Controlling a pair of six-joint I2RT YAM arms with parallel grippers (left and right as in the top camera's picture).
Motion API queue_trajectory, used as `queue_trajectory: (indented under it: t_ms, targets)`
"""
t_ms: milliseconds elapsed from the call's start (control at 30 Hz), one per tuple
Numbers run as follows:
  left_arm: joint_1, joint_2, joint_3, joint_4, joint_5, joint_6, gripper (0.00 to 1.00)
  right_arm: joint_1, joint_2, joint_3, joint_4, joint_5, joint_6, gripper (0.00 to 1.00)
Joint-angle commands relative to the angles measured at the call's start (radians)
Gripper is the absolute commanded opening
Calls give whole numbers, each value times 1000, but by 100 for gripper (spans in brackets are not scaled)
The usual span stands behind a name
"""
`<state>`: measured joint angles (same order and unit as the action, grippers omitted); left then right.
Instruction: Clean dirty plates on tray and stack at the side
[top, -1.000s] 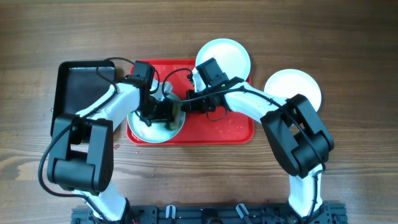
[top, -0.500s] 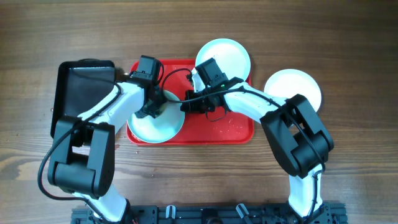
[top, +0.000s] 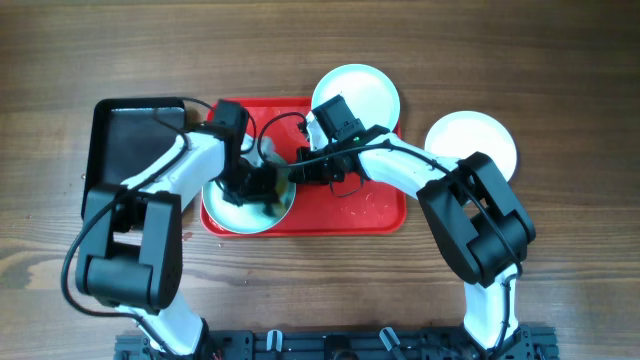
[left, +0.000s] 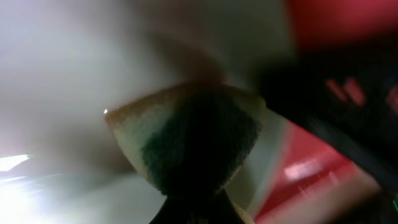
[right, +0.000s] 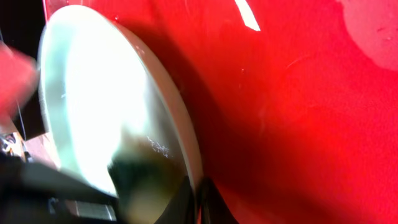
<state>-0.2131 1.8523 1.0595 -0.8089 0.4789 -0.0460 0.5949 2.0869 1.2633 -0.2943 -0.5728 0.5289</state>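
While it sits at the left end of the red tray (top: 375, 212), the mint plate (top: 228, 212) has its right rim pinched in the jaws of the right gripper (top: 300, 170). The left gripper (top: 260, 183) has its jaws clamped on a sponge (left: 186, 134), pressed against the plate. A pale plate (top: 365, 85) overlaps the tray's far edge, and a second pale plate (top: 470, 140) lies on the table (top: 570, 270).
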Motion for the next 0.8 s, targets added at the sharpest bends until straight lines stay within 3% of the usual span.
queue_trajectory:
  t_ms: [0,100,233,367,533,767]
  targets:
    - [-11,26,-21,-11,229,196,4,6,18,-13,-8,-11,-3,4]
    - [-11,26,-21,-4,127,179,4,6,18,-13,-8,-11,-3,4]
    - [-11,26,-21,7,-376,-120,4,6,18,-13,-8,-11,-3,4]
    - [-11,26,-21,-4,-684,-346,4,6,18,-13,-8,-11,-3,5]
    - [-11,26,-21,-16,-865,-531,4,6,18,-13,-8,-11,-3,4]
    - [-11,26,-19,-47,-951,-657,4,6,18,-13,-8,-10,-3,4]
